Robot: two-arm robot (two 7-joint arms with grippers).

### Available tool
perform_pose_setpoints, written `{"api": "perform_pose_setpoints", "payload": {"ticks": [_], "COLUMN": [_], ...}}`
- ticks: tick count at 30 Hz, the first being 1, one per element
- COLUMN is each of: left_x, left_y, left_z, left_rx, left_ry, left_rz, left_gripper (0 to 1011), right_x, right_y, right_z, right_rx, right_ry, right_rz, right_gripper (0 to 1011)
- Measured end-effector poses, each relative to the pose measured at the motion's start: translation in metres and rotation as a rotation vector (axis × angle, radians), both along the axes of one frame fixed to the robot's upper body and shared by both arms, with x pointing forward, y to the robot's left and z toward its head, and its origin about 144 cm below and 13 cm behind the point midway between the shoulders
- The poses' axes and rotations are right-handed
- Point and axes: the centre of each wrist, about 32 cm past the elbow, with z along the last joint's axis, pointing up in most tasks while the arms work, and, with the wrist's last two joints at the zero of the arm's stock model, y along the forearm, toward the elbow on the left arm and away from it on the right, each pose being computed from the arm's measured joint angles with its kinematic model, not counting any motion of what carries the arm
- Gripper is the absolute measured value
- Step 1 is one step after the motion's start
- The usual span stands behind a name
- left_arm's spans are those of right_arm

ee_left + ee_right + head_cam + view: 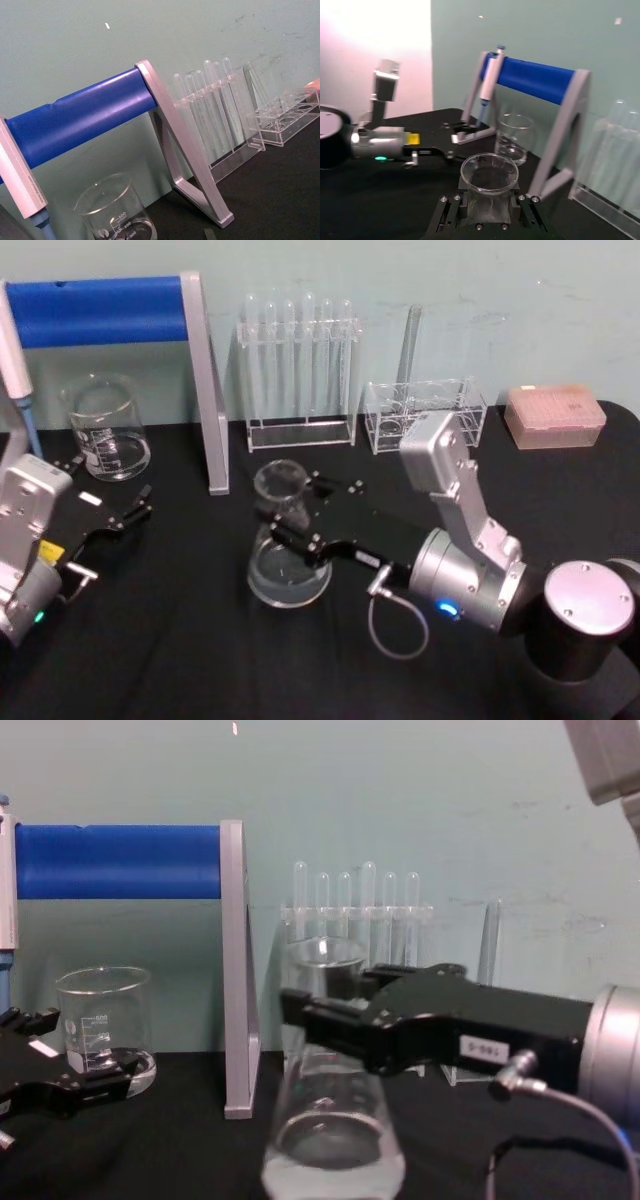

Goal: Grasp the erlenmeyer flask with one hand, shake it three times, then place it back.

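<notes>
From my console, the black table [180, 660] carries the right arm reaching across its middle. The left gripper [112, 502] is parked at the left near the beaker [105, 430], jaws spread and empty. The erlenmeyer flask [288, 575] appears to hang above the table's centre, and the right gripper [300, 508] is clenched round its neck just under the lip. I judge the grasp made and the shaking under way. Next I'd finish the shakes, then place it back gently, minding the liquid inside.
</notes>
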Motion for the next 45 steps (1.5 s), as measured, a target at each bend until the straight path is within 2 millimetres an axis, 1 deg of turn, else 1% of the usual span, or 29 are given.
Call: {"api": "perform_pose_setpoints", "payload": {"ticks": [4, 5, 6, 10, 17, 23, 30, 34, 39, 45], "left_x": [0.000, 0.000, 0.000, 0.000, 0.000, 0.000, 0.000, 0.000, 0.000, 0.000], "left_y": [0.000, 0.000, 0.000, 0.000, 0.000, 0.000, 0.000, 0.000, 0.000, 0.000], "left_z": [0.000, 0.000, 0.000, 0.000, 0.000, 0.000, 0.000, 0.000, 0.000, 0.000], "left_rx": [0.000, 0.000, 0.000, 0.000, 0.000, 0.000, 0.000, 0.000, 0.000, 0.000], "left_ry": [0.000, 0.000, 0.000, 0.000, 0.000, 0.000, 0.000, 0.000, 0.000, 0.000], "left_rz": [0.000, 0.000, 0.000, 0.000, 0.000, 0.000, 0.000, 0.000, 0.000, 0.000], "left_gripper": [1001, 1001, 1001, 1001, 1001, 1001, 1001, 1001, 1001, 1001], "right_x": [0.005, 0.008, 0.008, 0.014, 0.027, 0.033, 0.035, 0.035, 0.034, 0.031], "right_y": [-0.007, -0.014, -0.014, -0.026, -0.055, -0.075, -0.094, -0.099, -0.098, -0.083], "right_z": [0.001, 0.003, 0.003, 0.005, 0.008, 0.011, 0.011, 0.010, 0.010, 0.009], "right_rx": [-0.002, -0.003, -0.003, -0.003, 0.007, 0.013, 0.017, 0.020, 0.025, 0.034], "right_ry": [-0.009, -0.017, -0.017, -0.031, -0.054, -0.070, -0.076, -0.077, -0.073, -0.065], "right_rz": [-0.046, -0.081, -0.081, -0.150, -0.322, -0.437, -0.540, -0.566, -0.561, -0.484], "right_gripper": [457, 457, 457, 457, 457, 457, 457, 457, 456, 457]}}
